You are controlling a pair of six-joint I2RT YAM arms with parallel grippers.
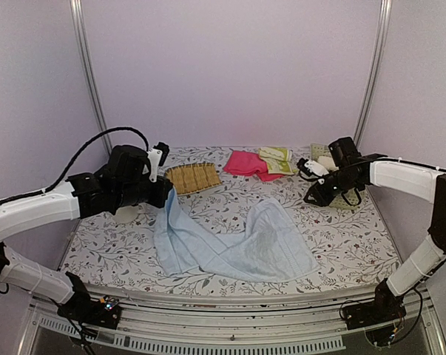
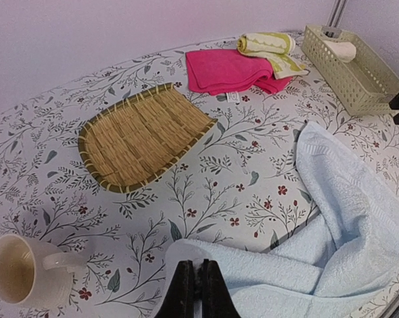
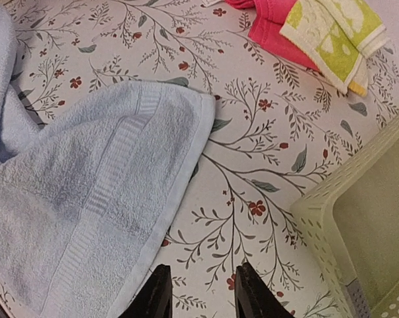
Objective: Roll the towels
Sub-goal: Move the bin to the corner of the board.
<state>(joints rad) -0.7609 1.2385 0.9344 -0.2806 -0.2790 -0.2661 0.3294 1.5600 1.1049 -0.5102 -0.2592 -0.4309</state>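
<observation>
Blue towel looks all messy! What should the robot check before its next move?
1. Left fingers pinching a corner of the blue towel: ok, they are shut on it and the corner is lifted off the table.
2. Right fingers free to grab: ok, they are open with nothing between them.
3. Towel spread flat for rolling: not ok, it sags and bunches in the middle.
4. Woven mat and pink towel apart from the blue towel: ok.
5. Mug not touching the towel: ok, it stands beside it.
</observation>
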